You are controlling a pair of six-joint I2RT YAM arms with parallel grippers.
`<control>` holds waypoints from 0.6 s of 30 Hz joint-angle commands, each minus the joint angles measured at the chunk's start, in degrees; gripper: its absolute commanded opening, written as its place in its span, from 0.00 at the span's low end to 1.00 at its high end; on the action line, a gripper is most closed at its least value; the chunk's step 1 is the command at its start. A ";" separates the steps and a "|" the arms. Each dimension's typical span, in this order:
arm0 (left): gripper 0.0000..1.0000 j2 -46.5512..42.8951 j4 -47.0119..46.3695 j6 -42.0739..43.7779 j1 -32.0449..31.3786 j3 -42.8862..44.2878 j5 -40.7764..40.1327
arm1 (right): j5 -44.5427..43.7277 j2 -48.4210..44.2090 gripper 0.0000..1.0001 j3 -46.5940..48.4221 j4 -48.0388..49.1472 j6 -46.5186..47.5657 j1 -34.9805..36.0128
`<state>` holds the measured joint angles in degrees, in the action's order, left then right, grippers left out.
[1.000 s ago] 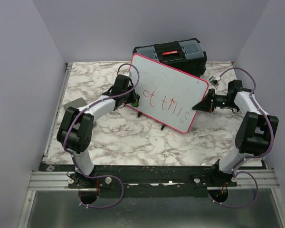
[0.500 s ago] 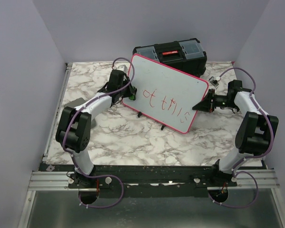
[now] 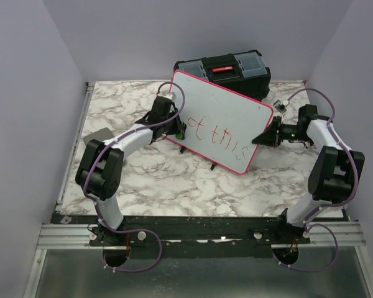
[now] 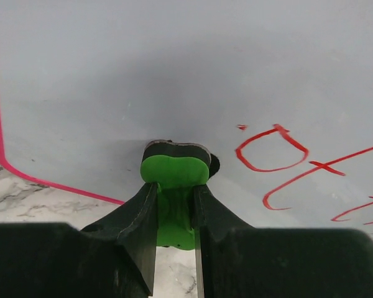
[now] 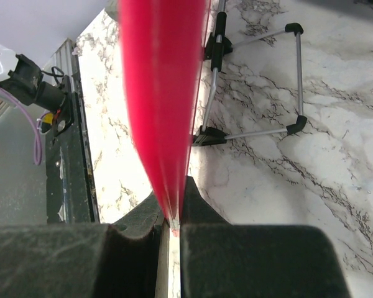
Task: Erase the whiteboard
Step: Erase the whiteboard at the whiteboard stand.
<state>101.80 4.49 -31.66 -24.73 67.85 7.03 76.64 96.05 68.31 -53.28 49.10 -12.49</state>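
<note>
The whiteboard, white with a pink-red rim, stands tilted on a wire stand, with red writing across its lower part. My left gripper is shut on a green eraser, whose dark pad presses on the whiteboard just left of the first red letter. My right gripper is shut on the board's right edge; in the right wrist view the pink rim runs into the right gripper, between closed jaws.
A black toolbox stands right behind the board. A small grey flat pad lies at the table's left edge. The stand's wire legs with black feet rest on the marble top under the board.
The left gripper with the eraser swung up and left along the board's left edge, then came back down to the start of the writing. The writing looks the same. The right arm stayed still.
</note>
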 commanded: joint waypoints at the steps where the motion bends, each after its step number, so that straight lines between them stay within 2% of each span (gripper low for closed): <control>1: 0.00 0.47 -0.09 -0.31 -2.08 7.39 2.87 | 5.18 -0.15 0.01 1.65 -1.61 1.50 0.71; 9: 0.00 2.78 4.05 0.90 -1.50 14.01 2.11 | 5.27 -0.43 0.01 1.81 -2.03 1.93 0.71; 18: 0.00 1.15 -2.18 -0.52 -1.55 0.69 3.52 | 5.45 0.25 0.01 2.33 -3.85 3.63 0.67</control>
<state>102.80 3.99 -31.55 -26.22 75.07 8.93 76.66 96.07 68.38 -54.11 49.76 -12.47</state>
